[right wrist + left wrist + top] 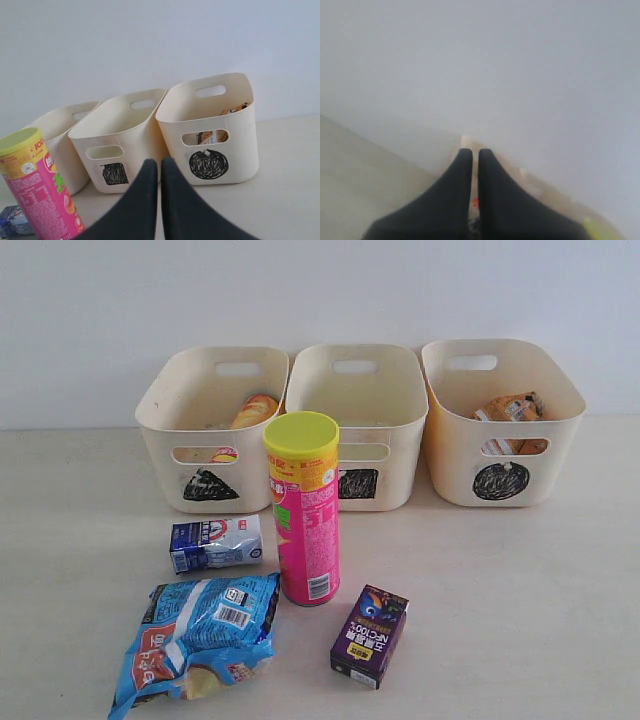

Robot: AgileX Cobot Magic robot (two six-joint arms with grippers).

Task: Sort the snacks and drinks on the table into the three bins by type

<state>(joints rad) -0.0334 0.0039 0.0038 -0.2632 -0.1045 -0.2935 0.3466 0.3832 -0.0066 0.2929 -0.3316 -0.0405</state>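
Exterior view showed pink canister (305, 510) upright on the table (500, 590) near square bin (400, 485), with blue-white carton (215, 543), purple carton (369, 635) and blue bag (200, 635) lying around it. Orange canister (254, 410) was in triangle bin (165, 465), orange bag (512, 408) in circle bin (455, 475). Left end effector (475, 156) and right end effector (160, 165) were both narrow and empty.

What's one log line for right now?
cream triangle-marked tub: yellow-orange canister | cream circle-marked tub: orange-brown bag | table: pink canister, blue-white bag, blue-white carton, purple carton | left gripper, right gripper: shut
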